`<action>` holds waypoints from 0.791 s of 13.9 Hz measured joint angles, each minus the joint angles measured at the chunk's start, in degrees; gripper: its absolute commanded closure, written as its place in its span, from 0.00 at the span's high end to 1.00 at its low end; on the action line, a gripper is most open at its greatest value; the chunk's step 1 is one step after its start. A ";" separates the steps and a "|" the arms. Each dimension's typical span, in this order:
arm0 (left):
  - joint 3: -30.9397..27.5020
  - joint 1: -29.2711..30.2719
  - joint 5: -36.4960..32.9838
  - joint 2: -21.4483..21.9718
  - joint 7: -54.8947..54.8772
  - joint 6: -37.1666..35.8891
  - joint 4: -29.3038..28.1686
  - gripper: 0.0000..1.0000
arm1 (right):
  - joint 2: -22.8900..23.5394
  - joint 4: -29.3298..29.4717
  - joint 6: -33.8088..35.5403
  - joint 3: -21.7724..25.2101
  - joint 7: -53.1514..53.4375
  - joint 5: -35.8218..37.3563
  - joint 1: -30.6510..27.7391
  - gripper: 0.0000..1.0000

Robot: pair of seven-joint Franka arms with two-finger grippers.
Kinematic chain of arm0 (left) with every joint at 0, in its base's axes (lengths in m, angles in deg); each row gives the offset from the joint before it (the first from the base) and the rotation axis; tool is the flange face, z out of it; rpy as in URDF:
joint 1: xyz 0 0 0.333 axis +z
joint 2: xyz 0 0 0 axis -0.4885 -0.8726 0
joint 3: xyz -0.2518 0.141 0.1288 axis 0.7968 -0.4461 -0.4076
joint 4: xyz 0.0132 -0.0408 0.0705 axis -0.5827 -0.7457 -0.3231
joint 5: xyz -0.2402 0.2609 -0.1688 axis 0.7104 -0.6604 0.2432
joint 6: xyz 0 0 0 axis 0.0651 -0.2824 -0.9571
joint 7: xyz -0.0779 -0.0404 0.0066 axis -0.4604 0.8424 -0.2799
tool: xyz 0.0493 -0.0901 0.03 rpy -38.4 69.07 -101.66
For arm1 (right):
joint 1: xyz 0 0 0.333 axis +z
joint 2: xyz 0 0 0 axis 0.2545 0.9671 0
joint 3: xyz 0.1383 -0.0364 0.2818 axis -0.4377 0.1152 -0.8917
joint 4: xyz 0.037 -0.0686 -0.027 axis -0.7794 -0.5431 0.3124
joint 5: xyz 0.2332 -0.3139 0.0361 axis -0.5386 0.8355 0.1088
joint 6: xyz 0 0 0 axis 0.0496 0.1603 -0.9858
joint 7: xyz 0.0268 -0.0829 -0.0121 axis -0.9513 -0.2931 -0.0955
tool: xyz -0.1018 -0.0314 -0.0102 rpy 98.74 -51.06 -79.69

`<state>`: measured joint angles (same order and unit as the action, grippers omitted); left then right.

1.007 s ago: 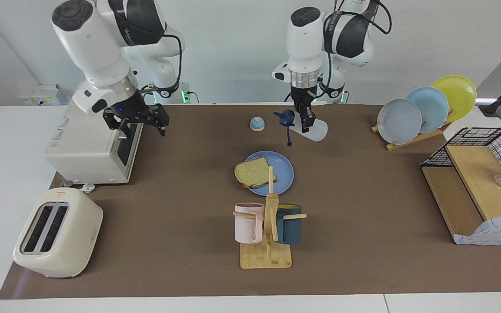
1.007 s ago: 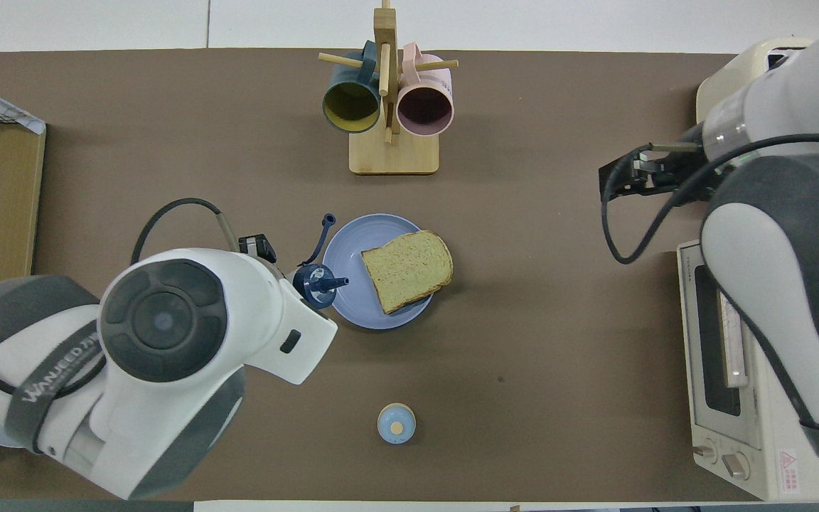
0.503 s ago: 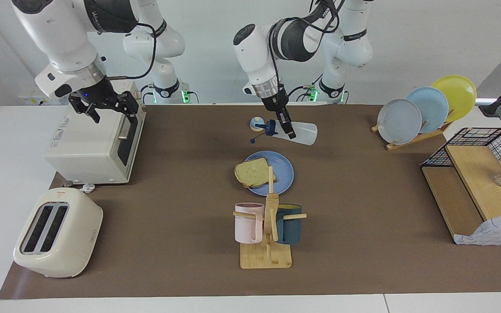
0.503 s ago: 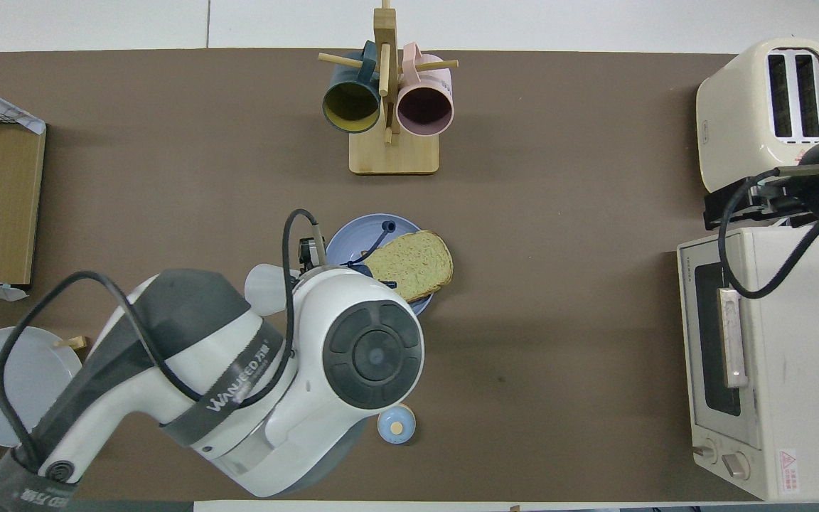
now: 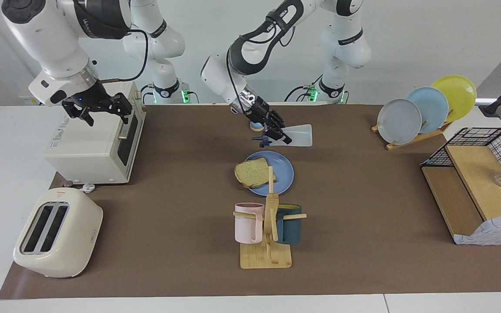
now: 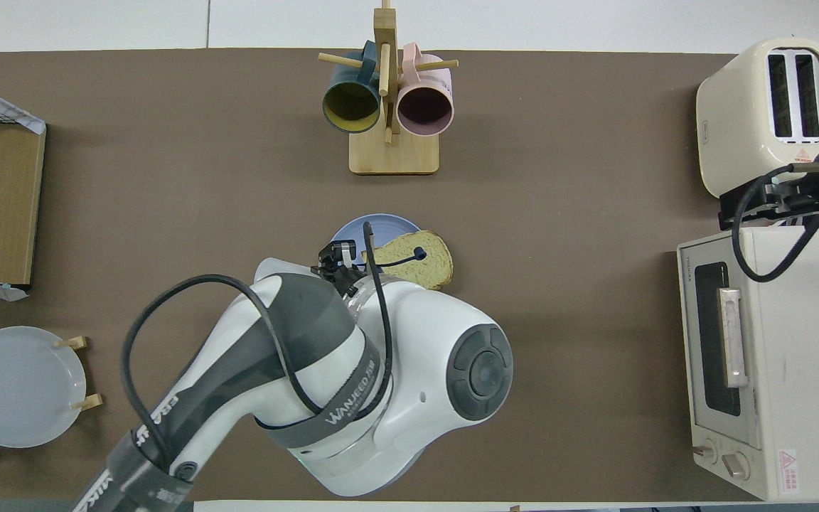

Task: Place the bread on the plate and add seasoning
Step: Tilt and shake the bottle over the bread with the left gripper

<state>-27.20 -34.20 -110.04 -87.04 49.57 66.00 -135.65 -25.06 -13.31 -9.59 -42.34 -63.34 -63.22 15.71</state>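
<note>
Over the plate point(image 5: 286, 171), tipped seasoning point(image 5: 296, 135) flat from near-upright, left gripper point(image 5: 278, 132) clamped on its neck, cap toward bread point(image 5: 252, 172) already plated; right gripper point(image 5: 99, 108) idle, open, above toaster oven point(image 5: 91, 143); pour likely imminent.

You'll find the bread point(image 5: 251, 172) on the plate point(image 5: 282, 174) mid-desk point(image 5: 181, 182), the mug rack point(image 5: 268, 234) farther from the robots, the toaster point(image 5: 57, 232) and oven point(image 5: 91, 145) at the right arm's end.
</note>
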 measured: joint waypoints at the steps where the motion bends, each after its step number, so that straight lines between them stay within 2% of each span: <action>1: 0.00 -0.46 -2.14 -0.86 0.07 -1.03 0.29 0.00 | -0.85 -0.94 0.00 -0.02 -0.02 0.00 0.01 1.00; 6: 0.00 -1.28 -10.55 -3.12 -0.31 -5.66 0.33 0.00 | -2.48 -2.79 -1.36 0.02 -0.09 0.00 -0.21 1.00; 9: -0.10 -2.39 -15.06 -10.29 0.59 -7.97 2.00 0.00 | -2.35 -2.90 -1.75 0.02 -0.12 0.00 -1.12 1.00; 11: -0.33 -2.36 -20.04 -13.20 0.68 -10.05 3.11 0.00 | -2.34 -2.90 -1.80 0.02 -0.17 0.00 -1.25 1.00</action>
<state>-27.53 -36.56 -130.08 -100.23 50.25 55.96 -132.54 -27.40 -16.21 -11.39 -42.33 -63.51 -63.22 14.45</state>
